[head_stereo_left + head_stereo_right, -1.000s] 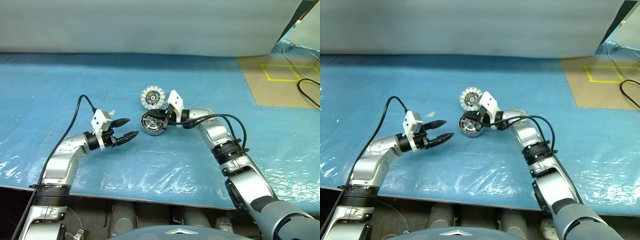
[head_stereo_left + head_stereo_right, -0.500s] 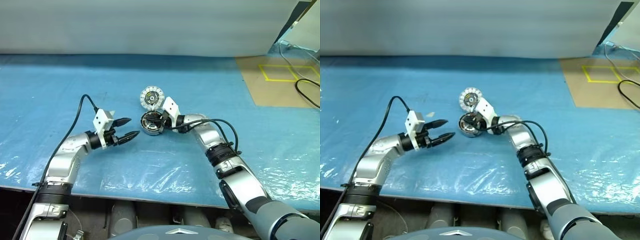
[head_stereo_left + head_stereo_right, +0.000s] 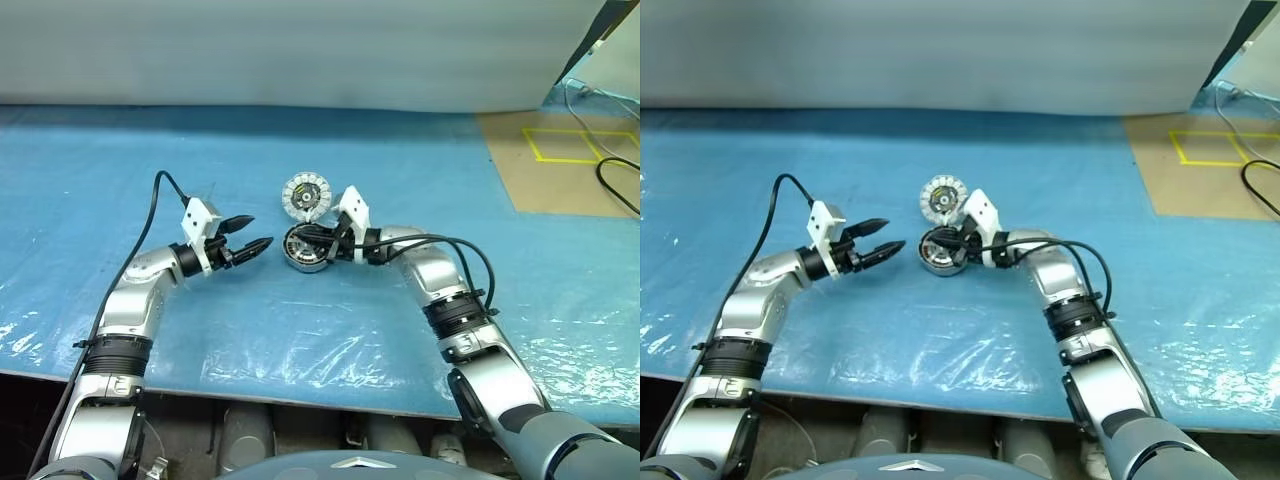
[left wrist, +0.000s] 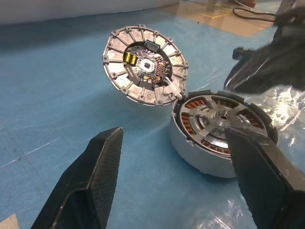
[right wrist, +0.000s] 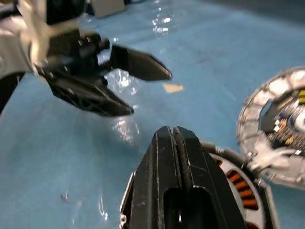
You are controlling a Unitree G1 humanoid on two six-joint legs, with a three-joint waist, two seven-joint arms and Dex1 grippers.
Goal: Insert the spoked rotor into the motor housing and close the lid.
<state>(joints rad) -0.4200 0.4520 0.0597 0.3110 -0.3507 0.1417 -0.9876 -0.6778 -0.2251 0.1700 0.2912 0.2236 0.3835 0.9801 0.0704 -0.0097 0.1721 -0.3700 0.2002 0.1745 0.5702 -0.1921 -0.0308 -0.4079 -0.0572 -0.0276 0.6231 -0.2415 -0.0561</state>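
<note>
— Where's the housing?
— The motor housing [image 3: 305,250] sits mid-frame on the blue sheet [image 3: 330,340], with the lid [image 3: 305,193] propped just behind, touching it.
— The grippers?
— Left gripper [image 3: 256,237] gapes wide, empty; right gripper [image 3: 312,237] is pinched closed over the housing's rim.

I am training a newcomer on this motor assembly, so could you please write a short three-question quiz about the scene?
1. True or false: the lid lies flat and closed on the housing.
2. Which gripper has its fingers open: left or right?
3. Multiple choice: the right gripper is (a) above the housing, (b) far off on the brown board, (c) holding the lid in the air.

Key
1. False: the lid stands tilted beside the housing, its circuit face showing, and the copper windings are uncovered.
2. Left; the right gripper's fingers are pressed together.
3. (a)
</note>
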